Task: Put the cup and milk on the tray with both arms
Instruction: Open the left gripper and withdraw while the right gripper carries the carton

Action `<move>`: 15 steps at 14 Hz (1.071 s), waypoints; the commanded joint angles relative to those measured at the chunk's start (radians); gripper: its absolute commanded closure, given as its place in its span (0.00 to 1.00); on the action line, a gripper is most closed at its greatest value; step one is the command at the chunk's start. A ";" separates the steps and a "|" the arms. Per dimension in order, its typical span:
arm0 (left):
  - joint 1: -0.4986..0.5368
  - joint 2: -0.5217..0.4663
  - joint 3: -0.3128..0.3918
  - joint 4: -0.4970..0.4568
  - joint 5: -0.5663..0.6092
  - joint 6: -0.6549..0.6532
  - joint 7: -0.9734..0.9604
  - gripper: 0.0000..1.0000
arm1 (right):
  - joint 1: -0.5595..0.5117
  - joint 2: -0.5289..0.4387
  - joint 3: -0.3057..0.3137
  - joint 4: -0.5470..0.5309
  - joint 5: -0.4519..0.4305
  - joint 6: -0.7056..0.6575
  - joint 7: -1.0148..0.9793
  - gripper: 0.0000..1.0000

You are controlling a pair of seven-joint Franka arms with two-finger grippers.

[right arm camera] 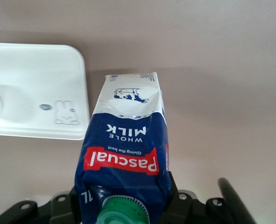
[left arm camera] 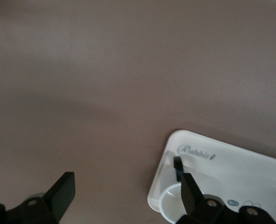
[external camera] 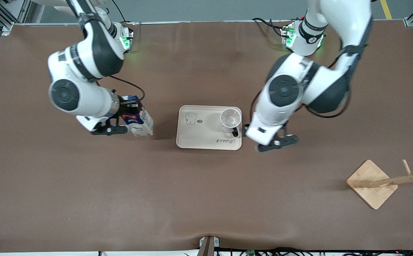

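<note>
The cream tray [external camera: 196,137] lies mid-table. The white cup [external camera: 230,119] stands upright on it at the end toward the left arm, its black handle turned toward the front camera. My left gripper [external camera: 254,133] hangs open and empty just off that end of the tray. In the left wrist view its fingers [left arm camera: 63,193] stand wide apart, one next to the cup's rim [left arm camera: 168,205] and the tray's corner [left arm camera: 231,163]. My right gripper [external camera: 128,117] is shut on the milk [external camera: 141,122] near its top. It holds the carton tilted beside the tray's other end. The right wrist view shows the milk [right arm camera: 126,140], its green cap and the tray [right arm camera: 35,93].
A wooden rack with a square base [external camera: 371,183] lies near the front camera at the left arm's end of the table. The brown table top [external camera: 206,199] stretches wide between the tray and the front edge.
</note>
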 commanded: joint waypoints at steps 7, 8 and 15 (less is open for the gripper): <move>0.300 -0.202 -0.009 -0.021 0.009 -0.076 0.384 0.00 | 0.234 0.263 -0.014 0.306 0.007 -0.016 0.375 1.00; 0.323 -0.219 -0.007 -0.021 0.009 -0.090 0.415 0.00 | 0.236 0.272 -0.014 0.308 -0.002 -0.015 0.369 1.00; 0.374 -0.311 -0.009 -0.020 0.009 -0.195 0.484 0.00 | 0.283 0.317 -0.011 0.303 -0.014 0.028 0.362 1.00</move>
